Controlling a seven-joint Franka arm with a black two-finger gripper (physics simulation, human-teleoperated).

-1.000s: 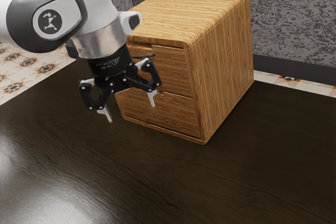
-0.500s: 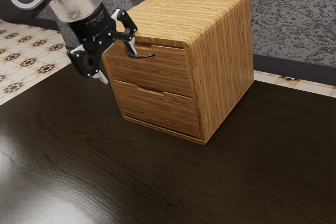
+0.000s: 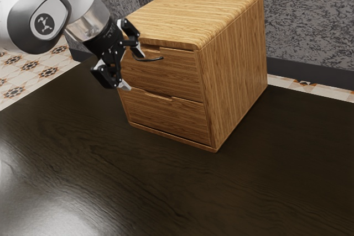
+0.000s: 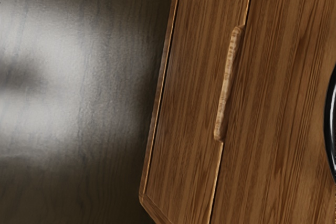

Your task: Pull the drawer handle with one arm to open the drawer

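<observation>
Nearest in the exterior view was the dark, glossy table (image 3: 166,192), with fine wood grain and a pale sheen toward the exterior view's left.

Next back, the white and grey arm (image 3: 38,15) came in from the upper left. Its black gripper (image 3: 131,70) was held up against the front of the cabinet (image 3: 232,64), fingers spread wide and clamping nothing. The upper finger (image 3: 136,45) sat right at the left end of the handle (image 3: 150,58); I could not tell whether they touched. The lower finger (image 3: 117,81) hung by the cabinet's left front corner, near the seam between the two drawers.

The handle was a thin dark bar lying across the upper part of the top drawer (image 3: 171,75), just under the cabinet's top slab. The top drawer's front looked level with the lower drawer (image 3: 171,117) beneath it, so it appeared shut.

The wrist view looked along the cabinet front. It showed the lower drawer's face, a wooden lip (image 4: 227,85) running along the seam between the drawers, and the table beside the cabinet's foot.

The cabinet stood on the table. It was light striped wood with a rounded top edge.

Farthest back were a patterned tiled floor (image 3: 27,73), a black baseboard (image 3: 310,73) and a rough grey wall (image 3: 310,9).
</observation>
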